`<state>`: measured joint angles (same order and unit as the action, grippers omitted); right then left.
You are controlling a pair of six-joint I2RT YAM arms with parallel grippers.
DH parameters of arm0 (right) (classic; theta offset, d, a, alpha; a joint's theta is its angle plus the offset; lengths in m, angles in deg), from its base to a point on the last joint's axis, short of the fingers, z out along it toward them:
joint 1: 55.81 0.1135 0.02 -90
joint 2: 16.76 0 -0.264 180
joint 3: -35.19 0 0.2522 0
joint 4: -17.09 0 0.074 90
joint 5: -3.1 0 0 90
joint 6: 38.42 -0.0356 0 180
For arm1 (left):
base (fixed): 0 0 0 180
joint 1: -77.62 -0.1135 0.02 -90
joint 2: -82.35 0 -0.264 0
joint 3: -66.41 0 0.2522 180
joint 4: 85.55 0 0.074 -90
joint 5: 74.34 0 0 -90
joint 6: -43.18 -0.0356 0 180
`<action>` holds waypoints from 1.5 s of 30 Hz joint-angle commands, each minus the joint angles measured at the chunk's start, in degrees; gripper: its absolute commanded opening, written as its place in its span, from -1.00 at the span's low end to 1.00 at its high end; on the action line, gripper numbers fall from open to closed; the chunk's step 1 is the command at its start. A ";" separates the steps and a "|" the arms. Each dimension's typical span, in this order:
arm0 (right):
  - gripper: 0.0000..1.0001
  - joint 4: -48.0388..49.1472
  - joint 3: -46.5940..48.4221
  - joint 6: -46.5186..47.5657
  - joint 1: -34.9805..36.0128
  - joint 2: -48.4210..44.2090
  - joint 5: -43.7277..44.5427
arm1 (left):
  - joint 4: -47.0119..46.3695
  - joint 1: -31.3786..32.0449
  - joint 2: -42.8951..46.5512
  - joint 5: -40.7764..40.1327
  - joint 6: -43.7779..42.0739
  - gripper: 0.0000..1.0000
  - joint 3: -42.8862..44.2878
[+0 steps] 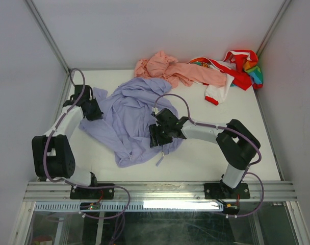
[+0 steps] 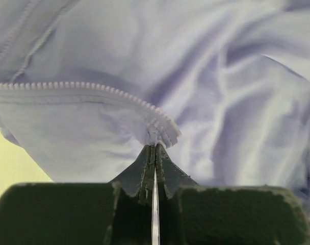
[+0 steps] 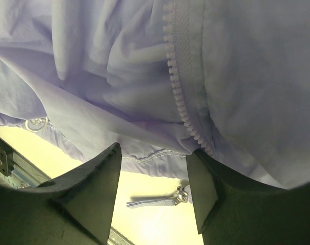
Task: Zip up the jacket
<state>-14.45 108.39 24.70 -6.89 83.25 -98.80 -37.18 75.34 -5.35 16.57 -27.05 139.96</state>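
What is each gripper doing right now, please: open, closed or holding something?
Left gripper: closed on the jacket, at the end of its zipper.
Right gripper: open, holding nothing.

The left arm (image 1: 63, 122) and right arm (image 1: 203, 131) have white links and black joints. Thin lilac cables (image 1: 171, 96) loop along them. The right gripper (image 3: 154, 152) has dark, matte, wedge-shaped fingers (image 3: 91, 189).

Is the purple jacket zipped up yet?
No, it is open. The jacket lies crumpled, and each wrist camera shows one loose row of zipper teeth, joined to nothing.
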 commanded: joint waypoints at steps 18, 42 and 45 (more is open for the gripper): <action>0.26 -4.52 -2.07 5.48 -18.41 -24.36 2.77 | -4.49 65.11 8.57 18.72 -1.04 -1.00 11.73; 0.10 -4.68 -0.89 7.17 -13.05 -8.71 -4.92 | -7.47 40.38 8.81 8.63 16.02 -0.10 -7.92; 0.06 -4.53 -0.04 7.27 -13.49 -5.97 -2.51 | -6.60 34.06 5.35 5.06 14.03 -0.19 -9.16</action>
<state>-21.90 105.84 32.00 -19.76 75.51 -103.24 -42.01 115.73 2.94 26.12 -13.24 132.02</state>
